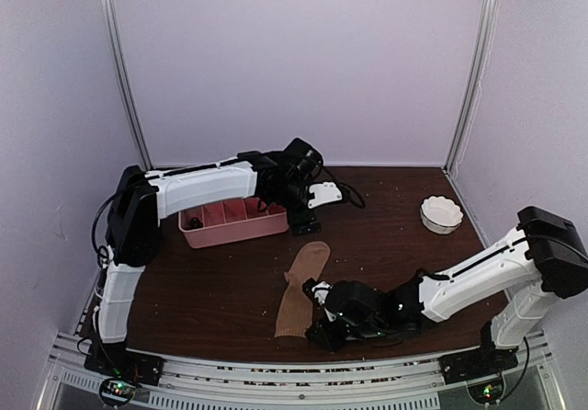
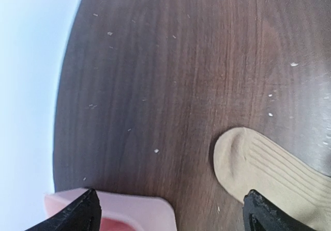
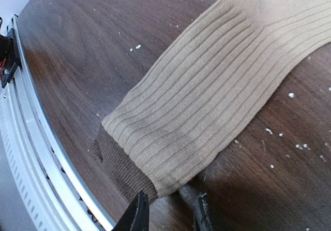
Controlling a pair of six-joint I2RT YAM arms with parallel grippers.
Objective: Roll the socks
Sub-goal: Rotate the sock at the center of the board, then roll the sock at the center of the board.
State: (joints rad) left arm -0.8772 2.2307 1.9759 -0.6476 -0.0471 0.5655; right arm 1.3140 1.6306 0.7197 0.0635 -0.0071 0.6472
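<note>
A tan-beige ribbed sock (image 1: 301, 286) lies flat on the dark wooden table, toe towards the back and darker brown cuff towards the front edge. My right gripper (image 1: 317, 333) sits low at the cuff's right corner. In the right wrist view its jaws (image 3: 169, 216) stand a little apart, empty, just short of the cuff (image 3: 126, 170). My left gripper (image 1: 305, 222) hovers beyond the toe, wide open and empty (image 2: 170, 218). The sock's toe (image 2: 269, 171) lies ahead of its right fingertip (image 2: 261, 213). The pink socks are out of view.
A pink divided tray (image 1: 230, 224) stands at the back left with a small dark bundle (image 1: 195, 219) in it; its corner (image 2: 137, 213) shows between the left fingers. A white bowl (image 1: 441, 214) sits at the back right. The metal rail (image 3: 31, 138) runs along the front edge near the cuff.
</note>
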